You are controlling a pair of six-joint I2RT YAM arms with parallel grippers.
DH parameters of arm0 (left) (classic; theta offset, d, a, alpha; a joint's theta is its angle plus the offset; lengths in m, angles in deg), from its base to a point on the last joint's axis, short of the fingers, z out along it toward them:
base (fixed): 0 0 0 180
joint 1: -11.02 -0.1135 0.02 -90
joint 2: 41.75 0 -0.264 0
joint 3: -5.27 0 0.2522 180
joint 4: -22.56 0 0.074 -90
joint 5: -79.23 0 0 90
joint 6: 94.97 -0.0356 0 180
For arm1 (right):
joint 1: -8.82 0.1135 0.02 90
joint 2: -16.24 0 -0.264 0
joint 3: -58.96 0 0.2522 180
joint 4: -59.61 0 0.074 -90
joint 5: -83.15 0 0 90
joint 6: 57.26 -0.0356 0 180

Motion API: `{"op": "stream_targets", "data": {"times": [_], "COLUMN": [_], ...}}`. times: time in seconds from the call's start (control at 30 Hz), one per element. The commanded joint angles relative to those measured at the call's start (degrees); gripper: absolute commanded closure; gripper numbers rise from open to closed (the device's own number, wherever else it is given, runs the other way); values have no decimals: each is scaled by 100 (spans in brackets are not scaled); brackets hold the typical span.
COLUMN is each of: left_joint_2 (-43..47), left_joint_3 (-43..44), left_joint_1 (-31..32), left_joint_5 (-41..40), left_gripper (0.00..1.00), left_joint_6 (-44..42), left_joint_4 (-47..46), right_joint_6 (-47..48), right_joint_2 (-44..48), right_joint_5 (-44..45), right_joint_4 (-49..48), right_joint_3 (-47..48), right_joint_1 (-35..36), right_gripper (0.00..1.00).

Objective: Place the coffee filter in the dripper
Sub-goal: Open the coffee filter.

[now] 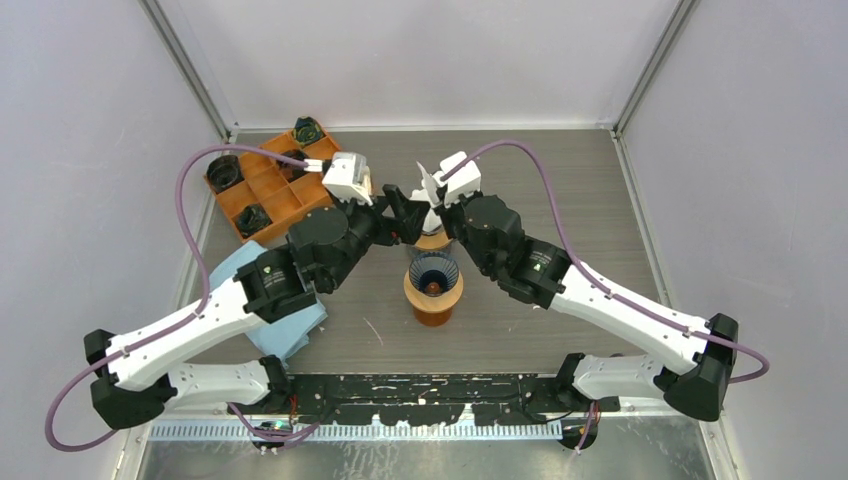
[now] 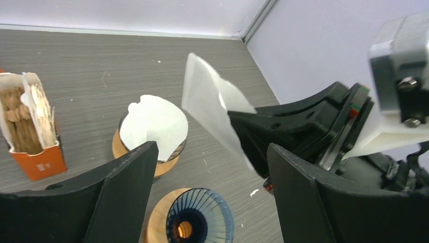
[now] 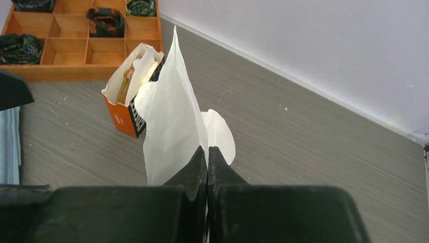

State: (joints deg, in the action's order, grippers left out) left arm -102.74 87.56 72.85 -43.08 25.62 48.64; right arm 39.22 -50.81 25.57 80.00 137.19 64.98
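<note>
My right gripper [image 3: 207, 152] is shut on a white paper coffee filter [image 3: 172, 116] and holds it upright above the table; the filter also shows in the top view [image 1: 429, 183] and the left wrist view [image 2: 210, 104]. An empty blue ribbed dripper [image 1: 433, 278] on a wooden ring stands in front of it, low in the left wrist view [image 2: 200, 218]. A second dripper [image 2: 152, 132] just behind holds a white filter. My left gripper [image 2: 212, 177] is open and empty, hovering near the back dripper and facing the right gripper [image 1: 434, 200].
An orange box of brown filters [image 2: 31, 134] stands open to the left of the drippers. An orange compartment tray [image 1: 262, 190] with dark items sits at the back left. A blue cloth [image 1: 282, 318] lies under the left arm.
</note>
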Motion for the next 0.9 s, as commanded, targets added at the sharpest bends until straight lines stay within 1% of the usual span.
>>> {"op": "stream_targets", "data": {"times": [0.0,0.13,0.33,0.63,0.87], "left_joint_2": [-185,-451,-679,-696,-681], "left_joint_3": [14,65,144,229,341], "left_joint_1": [29,25,23,23,14], "left_joint_5": [-44,-220,-553,-857,-924], "left_gripper": [18,18,19,21,23], "left_joint_6": [197,174,129,-75,-125], "left_joint_4": [-854,-878,-576,-126,242], "right_joint_6": [-266,-339,-567,-877,-1201], "right_joint_2": [16,19,117,209,360], "right_joint_5": [124,96,24,14,-63], "right_joint_4": [203,320,400,519,598], "right_joint_3": [357,419,484,614,615], "right_joint_1": [24,22,22,22,19], "right_gripper": [99,99,99,99,99]}}
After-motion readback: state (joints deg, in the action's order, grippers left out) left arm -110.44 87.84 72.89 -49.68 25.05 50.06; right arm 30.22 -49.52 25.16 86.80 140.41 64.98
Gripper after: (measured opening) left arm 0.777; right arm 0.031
